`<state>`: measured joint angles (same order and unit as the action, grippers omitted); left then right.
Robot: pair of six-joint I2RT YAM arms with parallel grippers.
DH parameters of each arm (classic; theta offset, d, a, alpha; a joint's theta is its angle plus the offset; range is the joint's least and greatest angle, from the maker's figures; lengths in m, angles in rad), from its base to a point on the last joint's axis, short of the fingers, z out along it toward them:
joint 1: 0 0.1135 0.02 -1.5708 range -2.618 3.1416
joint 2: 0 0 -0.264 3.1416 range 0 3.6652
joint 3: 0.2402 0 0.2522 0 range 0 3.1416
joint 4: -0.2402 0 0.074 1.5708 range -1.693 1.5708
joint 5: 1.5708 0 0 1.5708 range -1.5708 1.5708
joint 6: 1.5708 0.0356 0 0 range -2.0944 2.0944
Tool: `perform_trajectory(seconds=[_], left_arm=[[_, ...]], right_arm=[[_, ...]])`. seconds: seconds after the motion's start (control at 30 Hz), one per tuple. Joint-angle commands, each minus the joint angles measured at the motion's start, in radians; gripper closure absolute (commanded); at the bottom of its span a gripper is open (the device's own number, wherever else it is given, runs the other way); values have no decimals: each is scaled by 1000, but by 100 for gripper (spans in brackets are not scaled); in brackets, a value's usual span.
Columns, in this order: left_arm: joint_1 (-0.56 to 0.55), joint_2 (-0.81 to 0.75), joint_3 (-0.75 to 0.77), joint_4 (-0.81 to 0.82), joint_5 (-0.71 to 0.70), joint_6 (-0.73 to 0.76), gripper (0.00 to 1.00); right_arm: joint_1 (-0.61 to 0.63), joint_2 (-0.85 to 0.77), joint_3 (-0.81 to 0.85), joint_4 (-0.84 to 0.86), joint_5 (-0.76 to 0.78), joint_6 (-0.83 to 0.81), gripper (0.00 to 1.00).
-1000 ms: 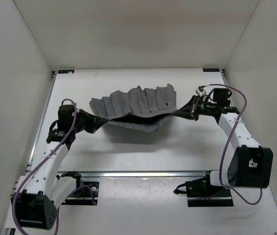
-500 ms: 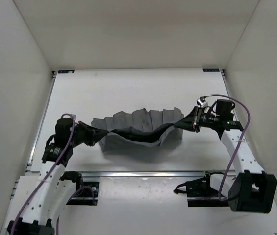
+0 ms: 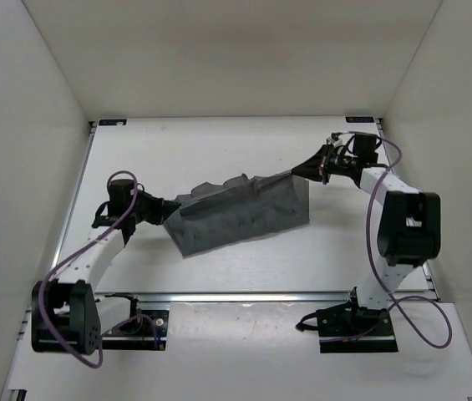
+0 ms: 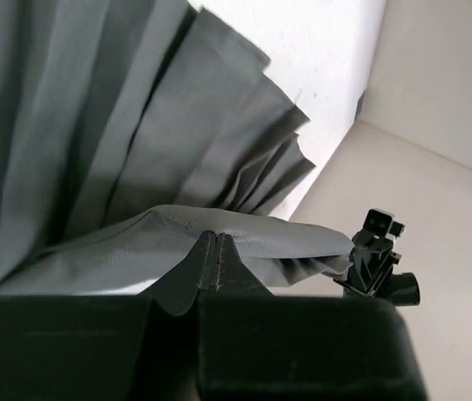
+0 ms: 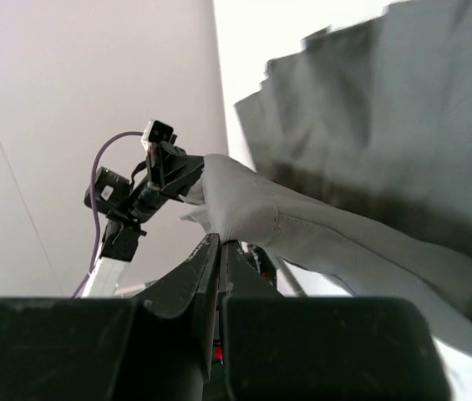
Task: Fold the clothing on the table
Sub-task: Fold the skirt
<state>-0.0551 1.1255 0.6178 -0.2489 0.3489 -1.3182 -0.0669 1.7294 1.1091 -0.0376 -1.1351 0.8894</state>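
Since a second ago, the right gripper [image 3: 313,167] has swung from the middle right out toward the far right corner. Half a second ago both grippers had dipped nearer the arm bases; now they are farther out again. The left gripper [image 3: 162,210] sits close to where it was a second ago, left of centre. The dark grey pleated fabric garment [image 3: 244,215] then sagged in a slack loop between the two, its pleated fan spread behind on the large white flat bench [image 3: 219,142]. Now it is pulled taut into one slanting sheet, nearer at the left and farther away at the right. Both grippers are pinched closed on the garment, the left on the left end of its top edge and the right on the right end. Both wrist views show a thin band of cloth squeezed between the fingers. The garment is at the centre of the bench, between the arms, its upper edge a straight line from gripper to gripper. The facing side looks fairly smooth, with faint pleat lines. A ragged, stepped fringe of pleats pokes out above the taut edge, left of centre. The lower edge slants from near left up to the right; the top view does not show whether it rests on the bench or hangs just clear. In the wrist views the pleats fall away from the held edge in long parallel folds, stepped at their ends. The cloth is matte.
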Motion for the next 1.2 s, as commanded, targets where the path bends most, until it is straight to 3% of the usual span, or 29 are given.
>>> perform_trajectory(seconds=[0.0, 0.17, 0.43, 0.57, 0.77, 0.87, 0.93, 0.97, 1.0, 1.1, 1.17], left_arm=[[55, 63, 11, 104, -154, 28, 100], [55, 236, 115, 152, -151, 73, 100], [31, 451, 230, 287, -108, 20, 93], [24, 534, 272, 327, -93, 14, 78], [49, 605, 368, 425, -51, 8, 36], [55, 643, 483, 366, -45, 56, 28], [54, 629, 511, 343, -42, 83, 28], [55, 614, 520, 329, -48, 91, 33], [54, 612, 517, 309, -47, 97, 38], [54, 596, 554, 173, -21, 177, 63], [15, 573, 573, 99, -16, 235, 69]], right_arm=[[-34, 93, 136, 53, 67, -39, 100], [-8, 243, 282, 39, 81, -92, 100], [61, 493, 615, -189, 126, -257, 100], [98, 530, 684, -296, 156, -357, 100], [85, 490, 666, -396, 196, -467, 100], [73, 415, 624, -449, 232, -519, 90], [68, 366, 589, -482, 267, -541, 76], [68, 334, 560, -482, 279, -553, 72], [68, 320, 552, -492, 282, -558, 62], [41, 245, 477, -516, 321, -577, 42], [42, 193, 431, -530, 348, -576, 33]])
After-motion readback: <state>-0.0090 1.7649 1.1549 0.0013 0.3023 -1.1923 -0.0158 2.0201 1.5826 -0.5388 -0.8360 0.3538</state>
